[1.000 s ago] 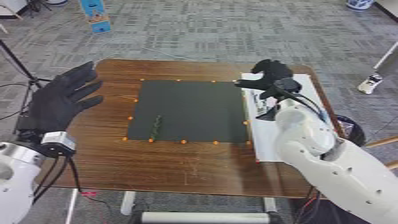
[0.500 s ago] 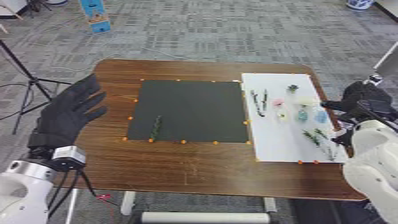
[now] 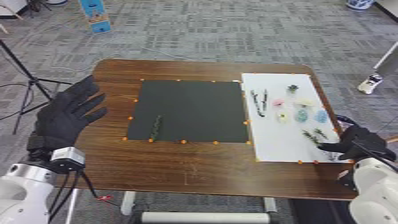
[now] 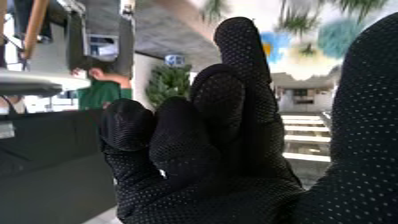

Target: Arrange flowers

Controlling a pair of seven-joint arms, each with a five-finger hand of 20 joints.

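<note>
In the head view my right hand (image 3: pixel 357 142) is at the white sheet's near right corner, its fingers relaxed and empty, beside some green sprigs (image 3: pixel 314 136). Farther up the sheet lie pink (image 3: pixel 278 102), cream (image 3: pixel 304 102), yellow-green (image 3: pixel 283 117), teal (image 3: pixel 302 116) and blue (image 3: pixel 321 116) flowers, a dark green piece (image 3: pixel 293 88) and thin dark stems (image 3: pixel 258 103). One green stem (image 3: pixel 156 128) rests on the black mat. My left hand (image 3: pixel 62 117) is open left of the table. The right wrist view has my right hand (image 4: pixel 209 150) near a teal flower (image 4: pixel 338 38).
The black square mat (image 3: pixel 195 107) occupies the middle of the brown table (image 3: pixel 187 167), with the white sheet (image 3: pixel 275 145) to its right. Small orange markers line both. A black tripod stands beyond the left edge.
My right hand has gone from above the sheet's far left part out past its right edge, then back toward the near right corner. My left hand has shifted slightly nearer.
</note>
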